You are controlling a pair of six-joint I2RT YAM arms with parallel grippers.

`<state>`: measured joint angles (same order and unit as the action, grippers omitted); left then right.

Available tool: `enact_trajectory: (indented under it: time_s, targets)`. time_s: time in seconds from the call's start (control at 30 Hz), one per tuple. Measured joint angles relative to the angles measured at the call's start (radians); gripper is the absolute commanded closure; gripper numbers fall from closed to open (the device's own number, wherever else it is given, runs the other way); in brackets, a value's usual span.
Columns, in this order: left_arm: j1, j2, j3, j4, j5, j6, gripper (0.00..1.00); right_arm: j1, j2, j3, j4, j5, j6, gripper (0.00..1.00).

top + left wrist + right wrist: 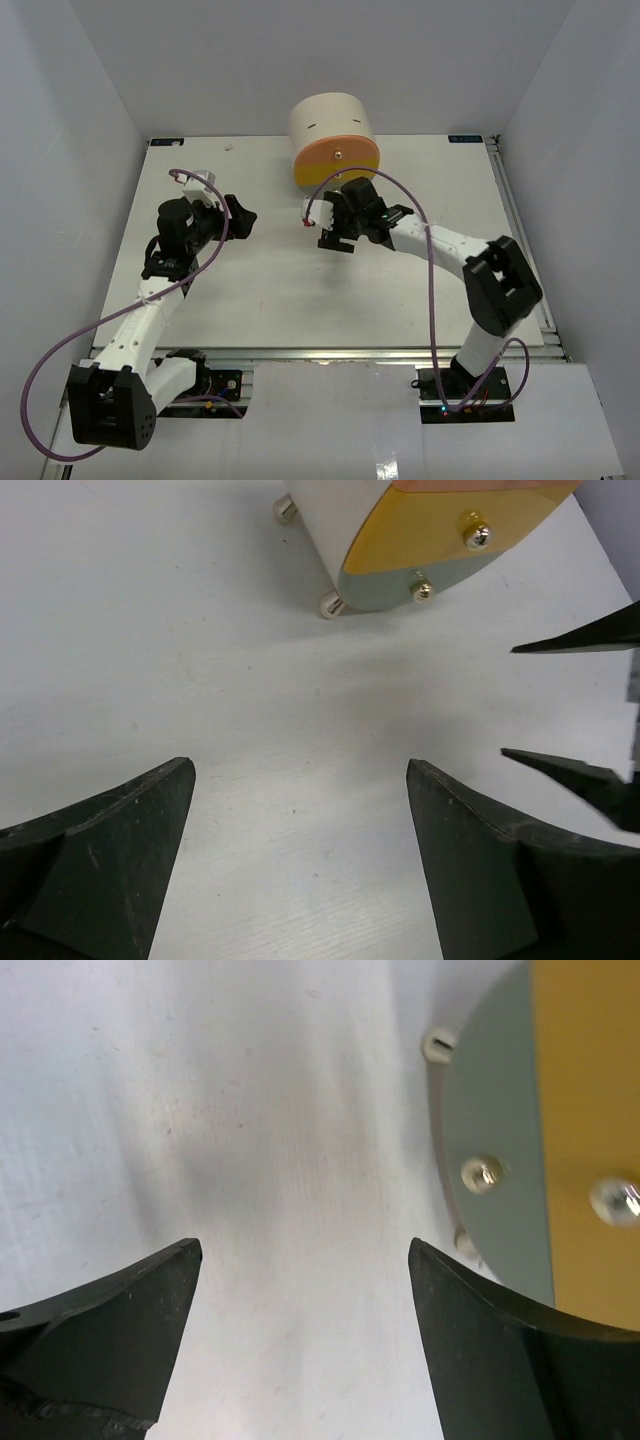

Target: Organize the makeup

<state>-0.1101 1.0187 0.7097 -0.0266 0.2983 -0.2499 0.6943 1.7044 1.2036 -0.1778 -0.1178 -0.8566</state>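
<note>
No makeup shows in any view; the compacts, pots and bottles are out of sight. My left gripper (240, 215) hangs over the bare white table (260, 290) left of centre, open and empty, with only tabletop between its fingers (300, 810). My right gripper (336, 238) is open and empty just in front of the drawer unit, also with bare table between its fingers (305, 1290). Its black fingertips (585, 640) show at the right edge of the left wrist view.
A cream cylindrical drawer unit (330, 125) with an orange and grey-green front, gold knobs and small feet stands at the back centre. It shows in the left wrist view (440, 530) and the right wrist view (560, 1160). White walls enclose the table.
</note>
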Motion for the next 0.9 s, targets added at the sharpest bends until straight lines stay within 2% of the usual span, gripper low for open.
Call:
enact_trajectory:
  time_s: [0.1, 0.23, 0.33, 0.63, 0.9]
  targets:
    - [0.0, -0.003, 0.0, 0.009, 0.045, -0.006, 0.02, -0.09, -0.163, -0.02, -0.048, -0.075, 0.135, 0.1]
    - [0.0, -0.027, -0.001, 0.012, 0.098, -0.013, 0.02, -0.318, -0.334, -0.052, -0.056, -0.143, 0.303, 0.1]
    - [0.0, -0.071, -0.012, 0.013, 0.13, -0.014, 0.02, -0.463, -0.45, -0.129, -0.052, -0.125, 0.389, 0.1]
    - [0.0, -0.176, -0.049, 0.013, 0.163, -0.014, 0.02, -0.603, -0.799, -0.515, 0.003, -0.086, 0.554, 0.1]
    - [0.0, -0.167, -0.049, 0.006, 0.164, -0.013, 0.02, -0.727, -0.864, -0.559, 0.069, -0.043, 0.651, 0.1]
